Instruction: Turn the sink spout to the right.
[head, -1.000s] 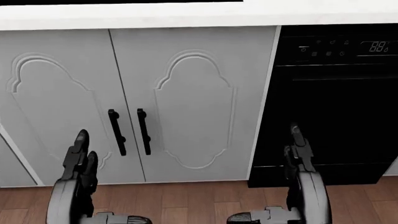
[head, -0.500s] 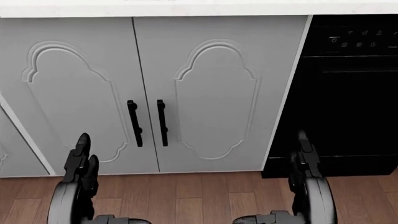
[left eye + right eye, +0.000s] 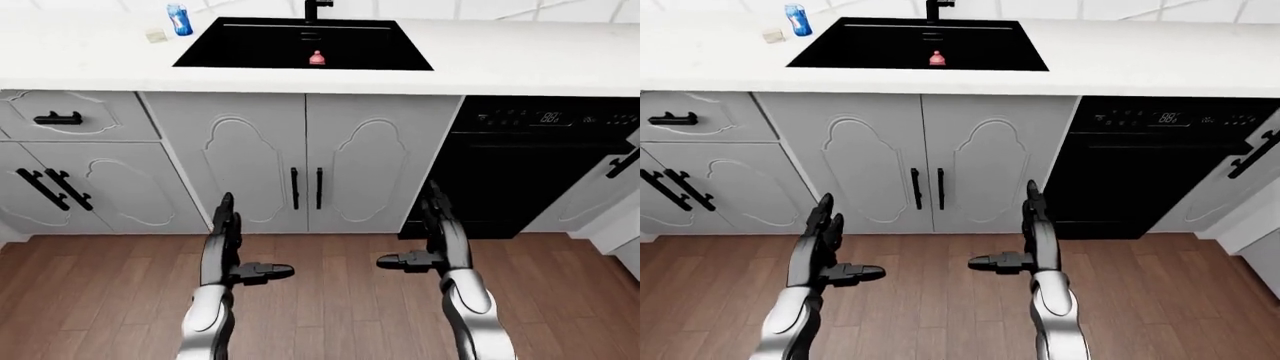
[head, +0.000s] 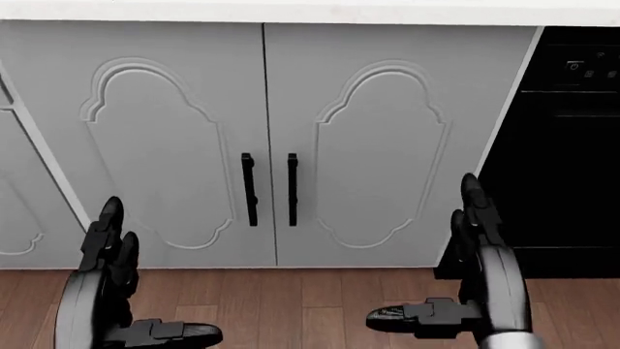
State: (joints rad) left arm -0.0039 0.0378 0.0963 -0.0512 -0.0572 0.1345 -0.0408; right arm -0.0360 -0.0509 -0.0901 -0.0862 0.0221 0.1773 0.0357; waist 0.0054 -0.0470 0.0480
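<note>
The black sink is set in the white counter at the top of the left-eye view. Only the base of the black spout shows; the top edge cuts it off, so I cannot tell which way it points. A small pink thing lies in the basin. My left hand and right hand are both open and empty. They are held low over the floor before the cabinet doors, far below the sink.
Grey double doors with black handles stand under the sink. A black dishwasher is to their right, and drawers to their left. A blue can and a small beige thing stand left of the sink. The floor is wood.
The camera has moved: the cabinet doors and dishwasher slide to the right in the head view. Both hands stay open, about where they were in the picture.
</note>
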